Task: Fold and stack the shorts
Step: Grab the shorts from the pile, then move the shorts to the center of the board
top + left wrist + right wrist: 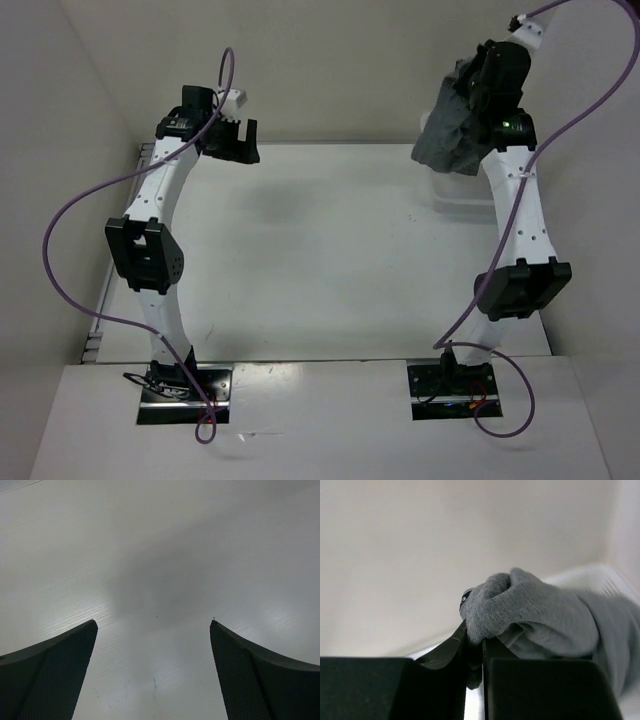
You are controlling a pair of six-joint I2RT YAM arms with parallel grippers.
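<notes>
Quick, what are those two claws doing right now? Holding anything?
Left gripper: open, holding nothing.
Right gripper: closed on the soft mid-grey fabric shorts.

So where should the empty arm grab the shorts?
Probably the loose bottom corner of the shorts, coming from the left. They hang bunched from the shut right gripper, so that corner dangles free on the side facing the open left gripper.
</notes>
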